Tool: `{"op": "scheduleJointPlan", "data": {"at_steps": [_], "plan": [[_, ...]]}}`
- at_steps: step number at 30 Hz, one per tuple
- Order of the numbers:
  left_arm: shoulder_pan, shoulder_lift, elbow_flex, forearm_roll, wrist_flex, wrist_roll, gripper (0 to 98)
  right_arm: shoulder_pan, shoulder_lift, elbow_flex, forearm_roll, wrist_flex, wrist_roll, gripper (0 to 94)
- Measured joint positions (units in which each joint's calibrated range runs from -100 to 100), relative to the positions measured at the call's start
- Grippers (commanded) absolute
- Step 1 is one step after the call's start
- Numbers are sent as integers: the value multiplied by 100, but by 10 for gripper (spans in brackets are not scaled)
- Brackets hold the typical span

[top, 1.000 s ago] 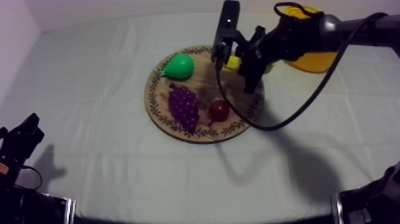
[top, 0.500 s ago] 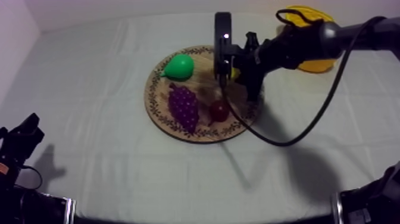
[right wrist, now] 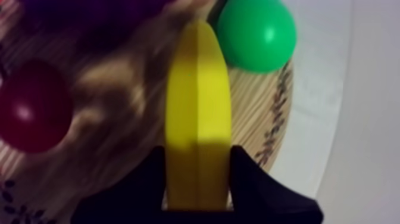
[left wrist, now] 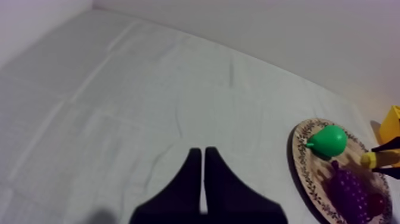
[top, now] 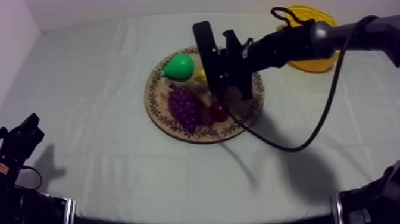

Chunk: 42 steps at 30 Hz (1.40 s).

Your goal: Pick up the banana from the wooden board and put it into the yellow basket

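The yellow banana (right wrist: 198,119) lies lengthwise between my right gripper's (right wrist: 198,159) two black fingers, which are shut on it over the round wooden board (right wrist: 265,113). Beside the banana's far end is the green pear (right wrist: 257,34), and the small red fruit (right wrist: 28,108) is off to its other side. From above, my right gripper (top: 209,80) is over the board (top: 159,113) with the banana (top: 202,75) next to the pear (top: 178,67). The yellow basket (top: 314,61) stands at the back right. My left gripper (left wrist: 203,179) is shut on nothing, low at the left (top: 22,142).
Purple grapes (top: 183,106) and the small red fruit (top: 218,111) lie on the board's front half. My right arm stretches from the basket side across the board. Bare cloth (top: 89,89) spreads left of and in front of the board.
My right gripper has swung a little left over the board with the banana, closer to the pear. The left arm has not moved.
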Motion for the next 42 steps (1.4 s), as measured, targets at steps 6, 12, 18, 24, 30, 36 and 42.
{"op": "scheduleJointPlan", "data": {"at_steps": [6,12,18,24,30,36,42], "plan": [[0,0,0,0,0,0,1,-103,178,-442,-983,-242,646,289],[0,0,0,0,0,0,1,19,250,-488,-1297,-286,738,289],[0,0,0,0,0,0,1,223,178,-458,-1310,-214,576,293],[0,0,0,0,0,0,1,271,6,-299,-1310,-16,488,298],[0,0,0,0,0,0,1,234,-193,-50,-1312,6,203,299],[0,0,0,0,0,0,1,225,-328,143,-1312,63,-181,304],[0,0,0,0,0,0,1,285,-370,79,-1312,196,-555,307]]}}
